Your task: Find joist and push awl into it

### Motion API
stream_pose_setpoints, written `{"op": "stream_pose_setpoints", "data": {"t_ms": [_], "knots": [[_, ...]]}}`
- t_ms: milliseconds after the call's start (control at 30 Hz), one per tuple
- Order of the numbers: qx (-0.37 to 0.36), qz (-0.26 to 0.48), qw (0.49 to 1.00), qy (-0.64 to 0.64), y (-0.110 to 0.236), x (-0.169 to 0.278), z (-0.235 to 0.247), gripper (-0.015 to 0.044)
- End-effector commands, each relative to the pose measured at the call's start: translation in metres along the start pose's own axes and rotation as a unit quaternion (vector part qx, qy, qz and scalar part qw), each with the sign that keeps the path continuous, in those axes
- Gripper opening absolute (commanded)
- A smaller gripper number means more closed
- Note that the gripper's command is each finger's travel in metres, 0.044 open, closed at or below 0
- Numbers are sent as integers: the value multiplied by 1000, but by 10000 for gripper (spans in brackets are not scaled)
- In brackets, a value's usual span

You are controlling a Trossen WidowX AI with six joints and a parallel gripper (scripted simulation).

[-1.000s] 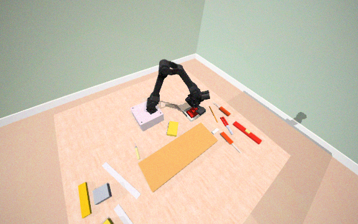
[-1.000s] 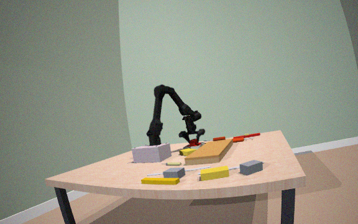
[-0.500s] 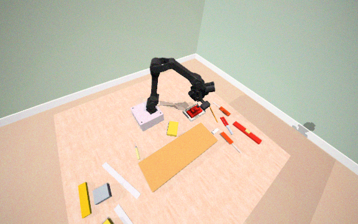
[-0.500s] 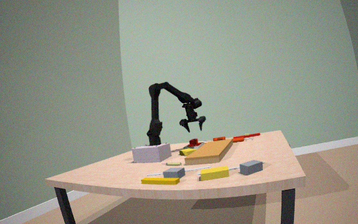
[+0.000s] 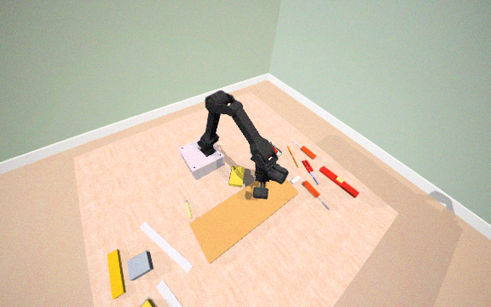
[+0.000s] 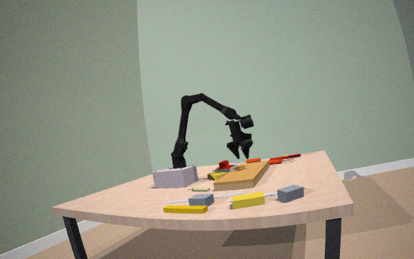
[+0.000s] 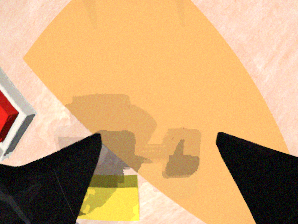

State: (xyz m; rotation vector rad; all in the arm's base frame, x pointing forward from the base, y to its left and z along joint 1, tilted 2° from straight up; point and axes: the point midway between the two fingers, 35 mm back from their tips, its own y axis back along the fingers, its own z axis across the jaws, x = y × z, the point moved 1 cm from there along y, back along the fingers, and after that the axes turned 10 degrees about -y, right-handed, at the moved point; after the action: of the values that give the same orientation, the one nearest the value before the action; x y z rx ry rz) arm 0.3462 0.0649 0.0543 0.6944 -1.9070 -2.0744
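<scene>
The end effector (image 6: 240, 149) hangs above the far end of the floor panel (image 6: 241, 175) with its fingers spread wide and nothing between them. The red stud finder (image 6: 223, 164) rests in the tray (image 6: 228, 168), just beyond the panel's far left corner on the table (image 6: 311, 201). Several orange- and red-handled tools (image 5: 311, 188) lie right of the panel; which one is the awl cannot be determined. A yellow block (image 5: 237, 176) lies beside the arm's base (image 5: 194, 159).
</scene>
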Motion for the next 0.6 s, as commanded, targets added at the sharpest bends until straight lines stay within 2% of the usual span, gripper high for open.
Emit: {"op": "stream_pose_setpoints", "data": {"t_ms": [0,300,567], "knots": [[19,24,996,-88,-2,32,-64,440],[41,66,953,-293,2,141,-178,440],[41,96,881,-462,10,270,-230,440]]}}
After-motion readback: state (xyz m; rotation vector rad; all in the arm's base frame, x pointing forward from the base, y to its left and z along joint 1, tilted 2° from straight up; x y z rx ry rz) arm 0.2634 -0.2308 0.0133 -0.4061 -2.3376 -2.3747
